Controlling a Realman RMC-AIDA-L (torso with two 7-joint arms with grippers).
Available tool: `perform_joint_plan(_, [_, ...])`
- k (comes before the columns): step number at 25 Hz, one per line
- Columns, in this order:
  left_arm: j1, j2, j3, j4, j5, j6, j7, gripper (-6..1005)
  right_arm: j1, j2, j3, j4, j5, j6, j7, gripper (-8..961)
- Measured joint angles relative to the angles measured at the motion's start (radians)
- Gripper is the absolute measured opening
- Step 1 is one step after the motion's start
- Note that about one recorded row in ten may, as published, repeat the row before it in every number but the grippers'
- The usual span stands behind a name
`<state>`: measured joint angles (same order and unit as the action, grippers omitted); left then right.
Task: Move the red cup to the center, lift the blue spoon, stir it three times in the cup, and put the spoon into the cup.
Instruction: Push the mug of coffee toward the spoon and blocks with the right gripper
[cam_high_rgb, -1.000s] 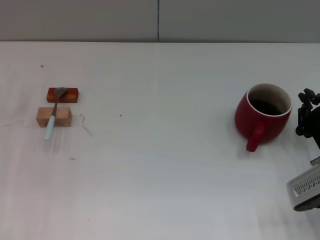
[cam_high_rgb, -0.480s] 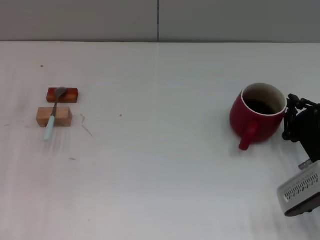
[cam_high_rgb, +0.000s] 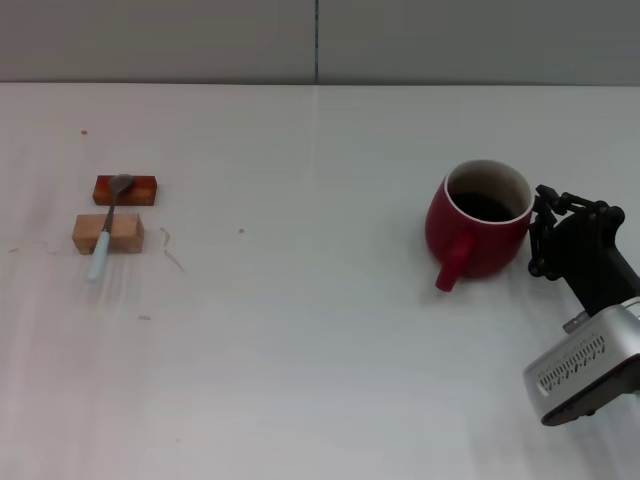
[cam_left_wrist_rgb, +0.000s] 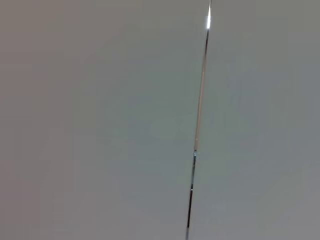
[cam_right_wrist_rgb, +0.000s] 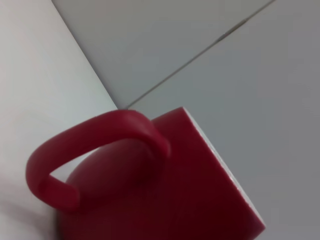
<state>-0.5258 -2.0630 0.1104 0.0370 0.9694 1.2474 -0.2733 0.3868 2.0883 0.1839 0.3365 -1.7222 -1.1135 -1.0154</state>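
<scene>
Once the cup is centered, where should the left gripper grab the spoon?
Grip the blue spoon on its pale handle end, which sticks out past the tan block toward the robot, likely clear of the table. Come straight down, fingers across the handle. Its bowl rests on the red-brown block.

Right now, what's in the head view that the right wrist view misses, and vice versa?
Head view only: the blue spoon lying across a reddish block and a tan block far to the robot's left, and the right gripper against the cup's right side.

Right wrist view only: a close look through the cup's loop handle from the side.

Both: the red cup, upright on the white table, with the grey wall behind. The left gripper is in neither.
</scene>
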Motion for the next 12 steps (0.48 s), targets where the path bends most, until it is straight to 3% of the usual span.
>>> perform_joint_plan(12, [-0.002, -0.001, 0.0, -0.005, 0.002, 0.012, -0.012, 812, 0.06, -0.001, -0.001, 0.069, -0.002, 0.039, 0.008, 89])
